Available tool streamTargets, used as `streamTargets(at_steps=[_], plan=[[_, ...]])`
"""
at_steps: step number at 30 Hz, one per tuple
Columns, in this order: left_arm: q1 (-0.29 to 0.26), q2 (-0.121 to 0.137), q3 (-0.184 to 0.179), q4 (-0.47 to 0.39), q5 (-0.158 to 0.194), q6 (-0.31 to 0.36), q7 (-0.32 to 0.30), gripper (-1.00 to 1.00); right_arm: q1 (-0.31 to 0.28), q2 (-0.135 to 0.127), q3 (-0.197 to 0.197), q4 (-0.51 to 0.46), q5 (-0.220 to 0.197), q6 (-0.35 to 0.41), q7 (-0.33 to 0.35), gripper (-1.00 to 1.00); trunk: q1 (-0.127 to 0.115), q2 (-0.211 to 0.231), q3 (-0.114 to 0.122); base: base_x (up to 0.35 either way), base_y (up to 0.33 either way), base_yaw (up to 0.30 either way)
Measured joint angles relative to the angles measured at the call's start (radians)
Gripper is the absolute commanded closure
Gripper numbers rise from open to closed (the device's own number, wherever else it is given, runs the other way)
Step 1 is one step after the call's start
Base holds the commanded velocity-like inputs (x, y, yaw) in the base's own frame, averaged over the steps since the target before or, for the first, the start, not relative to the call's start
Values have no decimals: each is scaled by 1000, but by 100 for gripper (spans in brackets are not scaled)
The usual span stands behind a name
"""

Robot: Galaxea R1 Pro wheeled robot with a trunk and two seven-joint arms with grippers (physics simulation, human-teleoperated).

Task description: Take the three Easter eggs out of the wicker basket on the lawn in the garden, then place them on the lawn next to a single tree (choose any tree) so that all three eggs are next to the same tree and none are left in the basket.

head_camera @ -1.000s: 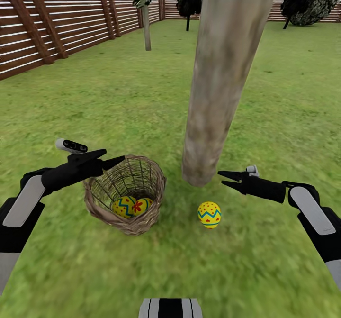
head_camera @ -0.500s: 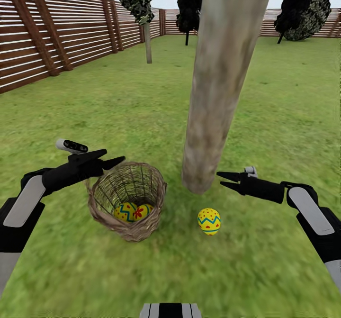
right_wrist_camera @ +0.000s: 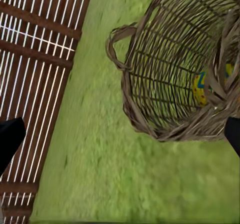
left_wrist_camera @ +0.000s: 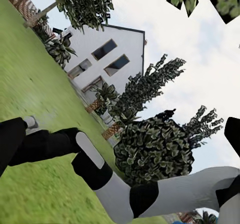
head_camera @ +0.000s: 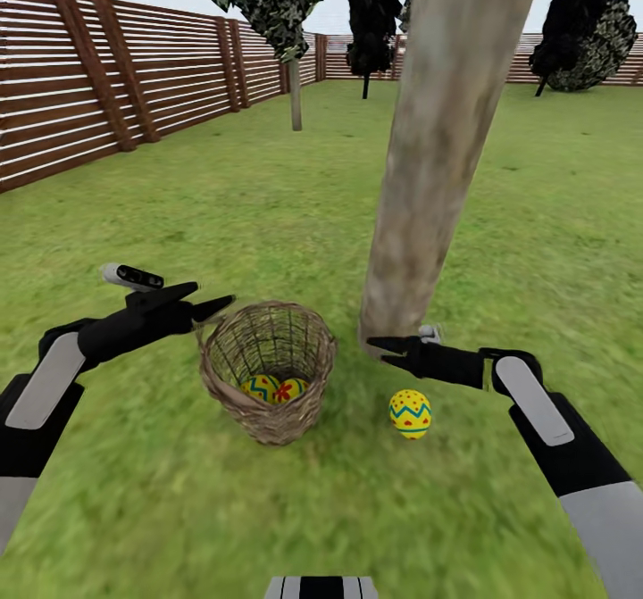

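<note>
Head view: two yellow painted eggs (head_camera: 272, 389) sit deep in the round brown wicker basket (head_camera: 268, 420); one yellow egg (head_camera: 410, 413) lies by the pale trunk (head_camera: 429, 179). Your empty right gripper (head_camera: 373, 349) has its fingers apart, so move it left over the basket's opening first. The left gripper (head_camera: 223, 301) is apart too.

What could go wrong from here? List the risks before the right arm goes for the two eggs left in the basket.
1. The right gripper, open, points at the brown open-weave wicker basket; a push on its rim could tip it, spilling the two yellow painted eggs inside.
2. The right arm hangs just above the yellow zigzag egg on the grass by the pale grey-tan tree trunk; dropping lower might knock it away.
3. The eggs lie deep in the basket, so the walls may block the fingers.
</note>
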Motion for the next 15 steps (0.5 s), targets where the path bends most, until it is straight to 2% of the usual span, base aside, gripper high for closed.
streamTargets(at_steps=[2,7,9,11,12,13,14,15], plan=[[1,-2,0,1,0,-1,-2,-100,0,22,0,-13,0,0,-28,-100,0,0,0,0,0,292],[1,-3,0,2,-2,-2,-1,-100,-2,110,8,-36,5,-4,-198,-100,0,0,0,0,0,294],[5,0,0,8,-3,-3,-1,-100,-3,134,9,-37,12,-10,-252,-100,0,0,0,54,44,294],[7,2,2,46,-2,-5,0,-100,-3,145,16,-36,29,-16,-287,-100,0,0,0,154,142,294],[8,2,3,66,-1,-6,0,-100,-3,150,24,-36,48,-18,-295,-100,0,0,0,198,186,286],[8,2,5,92,-1,-6,-1,-100,-3,159,41,-35,90,-31,-301,-100,0,0,0,215,203,279],[8,2,7,111,0,-6,-1,-100,-3,173,59,-35,153,-59,-305,-100,0,0,0,221,209,274],[8,2,8,117,1,-6,-2,-100,-3,181,67,-35,188,-76,-306,-100,0,0,0,223,212,272]])
